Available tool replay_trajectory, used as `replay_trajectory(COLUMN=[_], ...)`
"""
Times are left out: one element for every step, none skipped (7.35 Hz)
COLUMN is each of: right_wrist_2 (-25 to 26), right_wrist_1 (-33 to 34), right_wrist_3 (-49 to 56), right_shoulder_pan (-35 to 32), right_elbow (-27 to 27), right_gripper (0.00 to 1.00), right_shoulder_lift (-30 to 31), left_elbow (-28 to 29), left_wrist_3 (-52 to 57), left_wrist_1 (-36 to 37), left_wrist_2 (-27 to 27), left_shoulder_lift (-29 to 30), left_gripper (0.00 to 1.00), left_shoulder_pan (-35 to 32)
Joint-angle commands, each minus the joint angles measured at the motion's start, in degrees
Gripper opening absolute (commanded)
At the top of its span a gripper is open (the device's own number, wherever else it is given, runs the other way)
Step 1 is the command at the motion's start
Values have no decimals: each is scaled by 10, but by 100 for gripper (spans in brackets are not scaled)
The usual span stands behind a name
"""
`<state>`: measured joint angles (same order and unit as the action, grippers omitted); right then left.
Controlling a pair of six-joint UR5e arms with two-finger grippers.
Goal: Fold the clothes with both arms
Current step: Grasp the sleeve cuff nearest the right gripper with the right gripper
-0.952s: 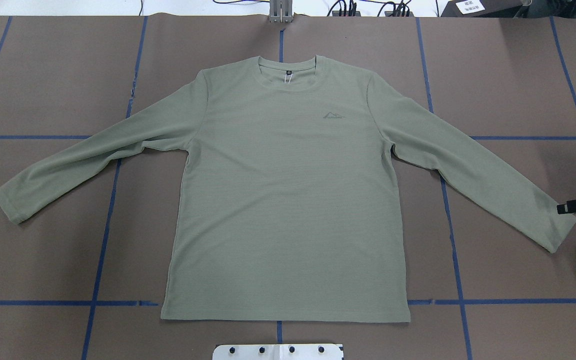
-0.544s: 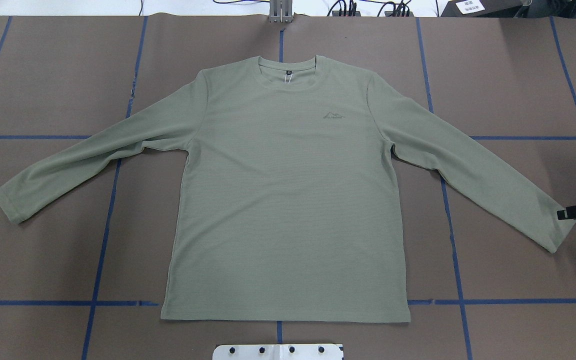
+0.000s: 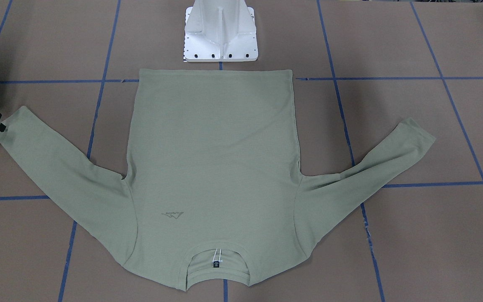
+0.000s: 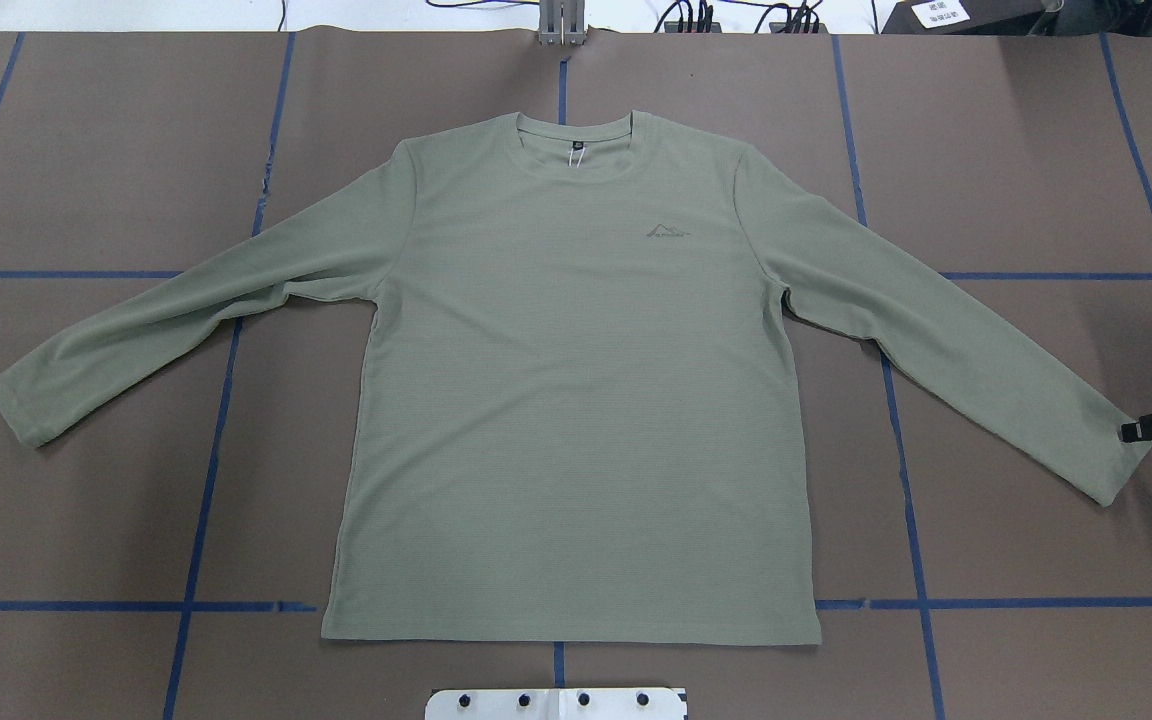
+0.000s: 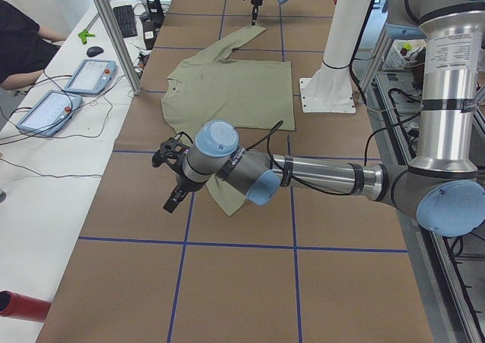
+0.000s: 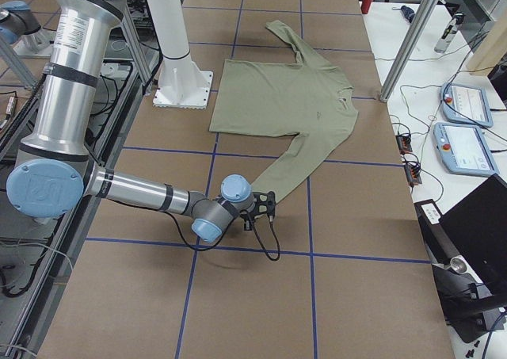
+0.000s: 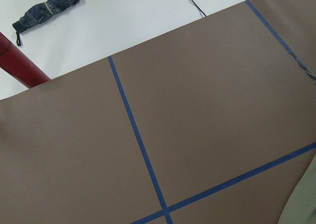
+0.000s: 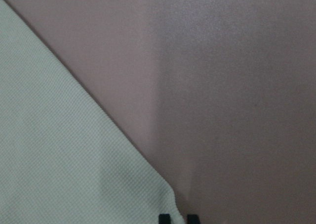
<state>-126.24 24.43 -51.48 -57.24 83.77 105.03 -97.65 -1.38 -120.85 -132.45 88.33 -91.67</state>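
Your right gripper (image 4: 1131, 431) has eased nearer at the shirt (image 4: 576, 400)'s cuff (image 4: 1121, 470), probably readying a sleeve fold. Whether it is clenched, you cannot tell; the left gripper (image 5: 171, 201) is open.

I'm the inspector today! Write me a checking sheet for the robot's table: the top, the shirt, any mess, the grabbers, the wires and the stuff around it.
Surface: brown paper with blue tape lines, lying flat.
Job's things: green shirt spread flat, front up, both sleeves out, not folded yet.
Clutter: nothing seen.
Grippers: right gripper low at the tip of the cuff on its side; left gripper over bare paper near the other sleeve. Open or shut cannot be told for the right one; left one open.
Cables: black cable loops off the right arm.
Surroundings: white pedestal, control tablet, folded umbrella, a person's arm.
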Motion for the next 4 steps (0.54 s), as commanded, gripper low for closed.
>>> replay_trajectory(right_wrist_2=[-3, -7, -10, -9], right_wrist_1=[0, 4, 22, 91], right_wrist_3=[1, 1, 0, 0], right_shoulder_pan=[-2, -3, -4, -14], right_elbow=[6, 25, 49, 96], right_gripper=[0, 0, 0, 0], right_shoulder_lift=[0, 0, -3, -4], left_elbow=[0, 0, 1, 2], left_wrist_3=[0, 0, 0, 0], left_wrist_1=[0, 0, 0, 0], left_wrist_2=[0, 0, 0, 0], left_shoulder_lift=[-1, -1, 0, 0], left_gripper=[100, 100, 100, 100], left_shoulder_pan=[0, 0, 0, 0])
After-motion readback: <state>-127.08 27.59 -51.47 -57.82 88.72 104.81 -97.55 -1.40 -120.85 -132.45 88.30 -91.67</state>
